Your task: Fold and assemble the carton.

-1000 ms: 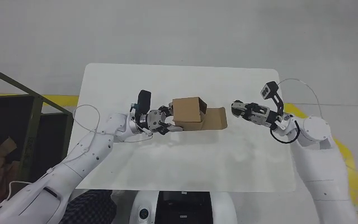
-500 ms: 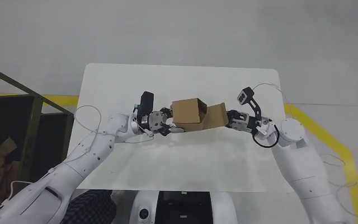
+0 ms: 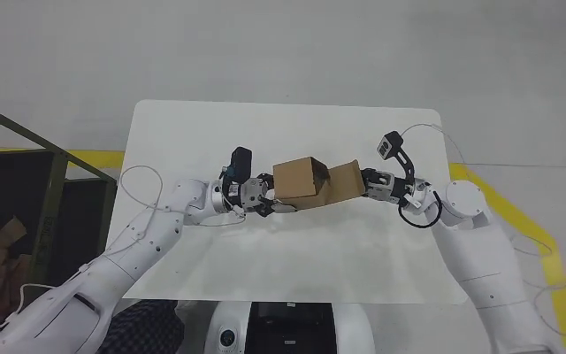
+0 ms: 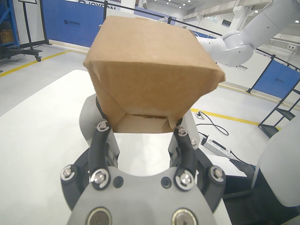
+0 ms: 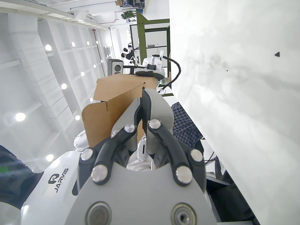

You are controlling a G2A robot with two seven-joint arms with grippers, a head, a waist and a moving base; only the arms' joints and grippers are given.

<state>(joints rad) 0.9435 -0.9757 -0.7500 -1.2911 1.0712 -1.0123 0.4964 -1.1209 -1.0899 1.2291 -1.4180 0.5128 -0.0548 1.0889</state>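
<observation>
Most of the folding looks done at one end and unfinished at the other. Seen from above, the box (image 3: pixel 299 180) sits over the middle of the table (image 3: pixel 177 133) as a squared-up tube with its long axis running from 9 to 3 o'clock. At its 9 o'clock end the panels are tucked inward to a narrow taper, and the left claw (image 4: pixel 140 127) has its two fingers (image 4: pixel 102 127) on either side of that taper, pinching it. The left wrist view shows white table under the box edge, so I judge that end is lifted, though I cannot be sure.

At the 3 o'clock end one flap (image 3: pixel 345 181) stands out from the body, tilted up and only partly swung toward the opening. The right claw (image 3: pixel 366 185) is just at the flap's 3 o'clock edge with its fingers pressed together. They look to be pushing the cardboard, not gripping it, but I cannot tell whether a thin edge is caught between them. My reading is that this end remains to be closed: the flap has to be driven fully in, and any side panels, which are hidden here, tucked too.

Compared with a second ago, the flap then stuck out roughly level in the air, pointing to 3 o'clock, and the right claw hung well apart from it, farther out at 3 o'clock. Half a second ago the claw had reached the flap and begun raising it. Now the flap stands a little steeper, and the box and left claw have shifted slightly toward 3 o'clock.
</observation>
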